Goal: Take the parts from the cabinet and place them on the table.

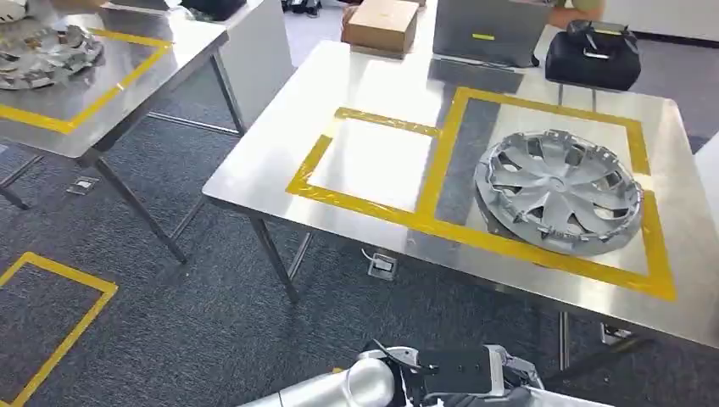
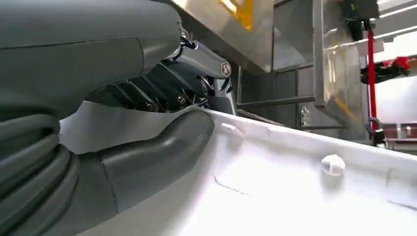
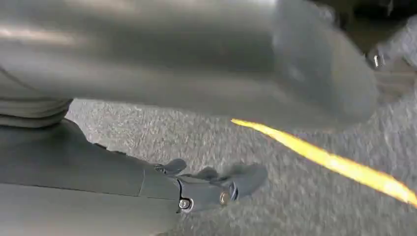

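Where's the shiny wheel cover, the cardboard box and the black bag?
Wheel cover (image 1: 555, 191): head view, on the steel table.
Cardboard box (image 1: 381, 21): head view, on its top face.
Black bag (image 1: 592, 59): head view, at the steel table's far edge.

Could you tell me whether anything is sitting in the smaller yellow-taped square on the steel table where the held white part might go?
Nothing visible does. The smaller yellow-taped square is bare; the silver plastic hubcap fills the larger one beside it. The left hand holds the white moulded plastic part.

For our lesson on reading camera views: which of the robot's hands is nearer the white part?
Left. The left hand grips the white part; the right hand hangs over grey carpet, holding none of it.
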Motion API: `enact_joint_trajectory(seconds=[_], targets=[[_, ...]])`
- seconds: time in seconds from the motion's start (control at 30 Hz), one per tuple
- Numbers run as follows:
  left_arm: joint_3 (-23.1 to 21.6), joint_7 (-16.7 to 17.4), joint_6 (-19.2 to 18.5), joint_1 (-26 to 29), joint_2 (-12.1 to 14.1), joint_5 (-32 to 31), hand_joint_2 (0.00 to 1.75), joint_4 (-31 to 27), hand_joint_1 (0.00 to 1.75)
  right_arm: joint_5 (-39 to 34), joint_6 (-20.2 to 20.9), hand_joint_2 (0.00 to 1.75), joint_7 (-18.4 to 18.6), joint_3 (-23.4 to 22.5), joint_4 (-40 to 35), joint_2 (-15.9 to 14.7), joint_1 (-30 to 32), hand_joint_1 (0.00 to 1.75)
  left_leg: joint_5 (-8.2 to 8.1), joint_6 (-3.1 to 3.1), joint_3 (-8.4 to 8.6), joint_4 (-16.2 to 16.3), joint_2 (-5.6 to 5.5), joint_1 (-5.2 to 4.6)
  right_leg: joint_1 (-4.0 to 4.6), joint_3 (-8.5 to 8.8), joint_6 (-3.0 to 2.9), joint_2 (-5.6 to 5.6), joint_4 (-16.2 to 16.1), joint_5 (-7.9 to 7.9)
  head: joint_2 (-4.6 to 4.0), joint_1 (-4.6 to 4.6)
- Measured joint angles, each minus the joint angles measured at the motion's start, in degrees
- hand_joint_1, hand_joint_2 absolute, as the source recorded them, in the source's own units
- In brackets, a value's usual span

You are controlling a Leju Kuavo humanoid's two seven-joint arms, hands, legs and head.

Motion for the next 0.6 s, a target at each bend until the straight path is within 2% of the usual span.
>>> enact_joint_trajectory(seconds=[0.03,0.07,0.1,0.13,0.17,0.2,0.23,0.27,0.3,0.33,0.37,0.4,0.43,0.47,0.5,0.53,0.57,0.6], targets=[[-0.04,-0.35,0.33,-0.42,-0.53,-0.33,1.75,0.11,1.75,0.91,0.0,0.0,0.17,0.02,-0.02,-0.09,-0.5,0.0,1.82,-0.61,-1.28,2.66,-0.07,0.23,0.19,0.62,-0.85,0.22,0.56,-0.96,0.0,0.09],[-0.04,-0.89,0.57,-0.62,-0.79,-0.74,1.75,0.2,1.75,1.89,-0.26,0.0,0.76,0.06,-0.24,-0.35,-1.27,0.0,4.05,-0.87,-3.77,8.01,-0.06,0.69,0.18,1.52,-1.69,0.73,0.41,-1.4,0.0,-0.21],[-0.02,-1.6,0.5,-0.56,-0.68,-1.12,1.75,0.33,1.75,2.67,-0.37,0.0,1.05,0.2,-0.22,-0.33,-1.6,0.0,5.59,-0.44,-7.41,14.22,-0.09,0.55,0.48,2.62,-2.29,0.74,0.19,-2.08,0.0,-0.44],[-0.02,-1.9,0.41,-0.51,-0.53,-1.42,1.75,0.79,1.75,3.1,-0.33,0.0,1.29,0.35,-0.24,-0.33,-2.26,0.0,4.77,-0.1,-11.35,19.11,-0.07,0.28,0.66,3.61,-2.9,1.12,-0.24,-2.89,0.0,-0.74],[-0.02,-2.25,0.37,-0.47,-0.46,-1.75,1.75,1.38,1.75,3.56,-0.02,0.0,1.68,0.46,-0.24,-0.33,-2.67,0.0,2.15,0.24,-14.62,21.89,-0.03,-0.1,0.85,4.73,-3.26,1.52,-0.66,-3.63,0.0,-1.07],[0.0,-2.51,0.29,-0.42,-0.3,-1.86,1.75,1.84,1.75,4.32,0.09,0.0,1.77,0.67,-0.22,-0.33,-2.88,0.0,-1.55,0.5,-17.22,22.97,-0.06,-0.52,1.07,5.86,-3.39,1.79,-0.98,-4.35,0.0,-1.14],[0.0,-2.75,0.05,-0.33,-0.26,-1.84,1.75,2.14,1.75,4.87,0.09,0.0,2.16,1.07,-0.22,-0.26,-2.96,0.0,-5.42,0.89,-19.36,22.81,-0.06,-0.94,1.28,7.11,-3.44,2.14,-1.23,-5.16,0.0,-1.29],[0.0,-2.75,-0.35,-0.3,-0.24,-1.84,1.75,2.32,1.75,4.87,0.0,0.0,2.43,1.38,-0.22,-0.24,-3.0,0.0,-7.65,1.44,-21.15,21.92,-0.06,-1.4,1.44,8.31,-3.45,2.42,-1.38,-5.95,0.0,-1.27],[0.0,-2.62,-0.76,-0.25,-0.17,-1.84,1.75,2.47,1.75,4.35,-0.2,0.0,2.29,1.44,-0.22,-0.09,-2.88,0.0,-7.29,2.09,-22.46,19.98,-0.06,-1.88,1.6,9.4,-3.48,2.66,-1.46,-6.75,0.0,-1.29],[0.0,-2.42,-0.99,-0.19,-0.11,-1.88,1.75,2.54,1.75,3.97,-0.39,0.0,2.01,1.44,-0.22,-0.04,-2.76,0.0,-4.33,2.85,-23.25,17.04,-0.06,-2.33,1.73,10.3,-3.48,2.88,-1.48,-7.5,0.0,-1.4],[0.02,-2.06,-1.51,-0.15,0.0,-2.1,1.75,2.64,1.75,3.52,-0.63,0.0,1.55,1.44,-0.2,0.11,-2.51,0.0,1.75,3.85,-23.69,13.02,-0.03,-2.94,1.9,11.14,-3.45,2.9,-1.5,-8.24,0.0,-1.51],[0.02,-1.79,-1.77,-0.04,0.16,-2.14,1.75,2.71,1.75,3.12,-0.9,0.0,1.29,1.42,-0.15,0.15,-1.97,0.0,9.53,4.8,-23.9,9.16,0.24,-3.52,1.83,11.24,-3.4,2.92,-1.62,-8.82,0.0,-1.62],[0.04,-1.75,-2.08,0.08,0.42,-2.19,1.75,2.84,1.75,2.93,-1.05,0.0,1.12,1.4,0.09,0.42,-1.91,0.0,11.29,4.82,-24.93,8.11,-0.14,-4.23,2.25,11.91,-2.98,3.47,-1.04,-9.61,0.0,-1.42],[0.04,-1.62,-2.25,0.05,0.31,-2.45,1.75,2.86,1.75,2.33,-1.27,0.0,0.85,1.36,0.09,0.33,-1.91,0.0,12.36,4.81,-24.26,8.01,-0.77,-3.99,2.58,12.03,-2.67,3.43,-0.88,-10.66,0.0,-1.73],[0.04,-1.48,-2.38,0.03,0.31,-2.84,1.75,2.91,1.75,1.66,-1.23,0.0,0.31,1.22,0.11,0.33,-1.76,0.0,14.22,4.56,-24.08,7.98,-0.72,-3.8,2.74,12.43,-2.58,3.5,-0.89,-11.32,0.0,-1.71],[0.04,-1.44,-2.62,-0.15,0.2,-2.91,1.75,2.89,1.75,1.09,-1.25,0.0,0.0,0.92,0.09,0.35,-1.61,0.0,14.26,4.47,-23.84,8.07,-0.77,-3.64,2.87,12.93,-2.38,3.51,-1.09,-11.52,0.0,-1.55],[0.04,-1.4,-2.67,-0.12,-0.06,-2.91,1.75,2.86,1.75,0.81,-1.03,0.0,-0.37,0.65,0.11,0.37,-1.49,0.0,14.72,4.0,-23.58,7.81,-0.89,-3.4,2.77,13.33,-2.59,3.58,-0.89,-11.84,0.0,-1.6],[0.04,-1.35,-2.73,-0.18,-0.15,-2.88,1.75,2.97,1.75,0.79,-0.85,0.0,-0.7,0.35,0.11,0.37,-1.45,0.0,14.68,3.65,-23.52,7.78,-0.95,-3.42,2.88,13.23,-3.6,3.55,-1.11,-11.24,0.0,-1.55]])
